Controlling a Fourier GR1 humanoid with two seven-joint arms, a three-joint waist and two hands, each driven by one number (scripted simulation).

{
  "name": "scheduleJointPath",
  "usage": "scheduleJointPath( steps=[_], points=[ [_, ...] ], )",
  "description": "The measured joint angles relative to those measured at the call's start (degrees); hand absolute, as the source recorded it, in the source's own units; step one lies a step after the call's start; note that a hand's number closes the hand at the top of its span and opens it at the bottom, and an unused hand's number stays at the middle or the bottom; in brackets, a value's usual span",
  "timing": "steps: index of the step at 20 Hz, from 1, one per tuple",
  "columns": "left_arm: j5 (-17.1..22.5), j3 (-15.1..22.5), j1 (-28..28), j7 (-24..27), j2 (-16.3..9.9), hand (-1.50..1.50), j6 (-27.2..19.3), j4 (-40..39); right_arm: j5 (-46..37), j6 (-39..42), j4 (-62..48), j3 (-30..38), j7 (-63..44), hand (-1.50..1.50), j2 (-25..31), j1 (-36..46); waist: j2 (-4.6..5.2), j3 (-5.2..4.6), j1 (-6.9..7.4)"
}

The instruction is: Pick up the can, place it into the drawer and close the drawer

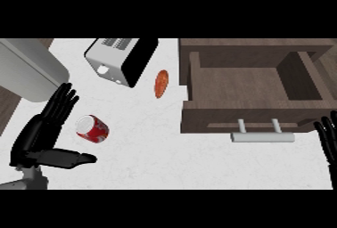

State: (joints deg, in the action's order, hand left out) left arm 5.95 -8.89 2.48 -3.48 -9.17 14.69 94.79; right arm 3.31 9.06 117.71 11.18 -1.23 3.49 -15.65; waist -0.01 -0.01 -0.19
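Presently: left hand [43,129] open beside can [92,128], fingers straight, thumb spread, framing it for grasp. Can lies on bench [164,151], well left of open drawer [253,84]. Right hand [327,138] open, resting near handle [262,137].

Red-and-white can [92,128], brown wooden drawer [253,89], white counter [164,151].

One can [92,128], one open drawer [253,84], one toaster [120,60], one orange vegetable [161,83], two black hands, left hand [43,133], right hand [327,141]

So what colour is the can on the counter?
Red with a silver top, the can shows in the head view.
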Motion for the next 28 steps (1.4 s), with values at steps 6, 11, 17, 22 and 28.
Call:
scheduleJointPath(
  steps=[6, 11, 17, 22, 28],
  points=[
    [-2.52, 0.19, -0.74, 3.96, 1.01, -1.50, -1.03, -3.72, -0.37, 0.89, 0.56, 0.25, -0.25, -1.50, -0.56, -0.10, -0.01, -0.01, 0.03],
    [-3.42, -1.69, 1.60, 7.94, -0.38, -1.50, -0.70, -10.92, 0.17, 1.63, 0.39, 1.10, -0.78, -1.50, -0.44, 0.88, 0.01, 0.01, -0.02],
    [-4.70, -2.99, 1.25, 15.32, -1.70, -1.50, 0.74, -18.65, -1.05, 1.72, 0.06, 0.51, -0.51, -1.50, -1.48, 1.07, 0.01, 0.00, 0.00],
    [-5.42, -4.24, 3.41, 19.53, -3.39, -1.50, 1.57, -25.71, -1.24, 2.30, -0.67, 1.00, 0.06, -1.50, -1.38, 1.55, 0.01, 0.00, -0.04],
    [-7.23, -4.74, 3.99, 26.85, -4.73, -1.50, 2.31, -34.34, -1.46, 1.95, 0.47, 1.36, -0.82, -1.50, -1.81, 1.78, 0.01, -0.01, -0.06]
  ],
)
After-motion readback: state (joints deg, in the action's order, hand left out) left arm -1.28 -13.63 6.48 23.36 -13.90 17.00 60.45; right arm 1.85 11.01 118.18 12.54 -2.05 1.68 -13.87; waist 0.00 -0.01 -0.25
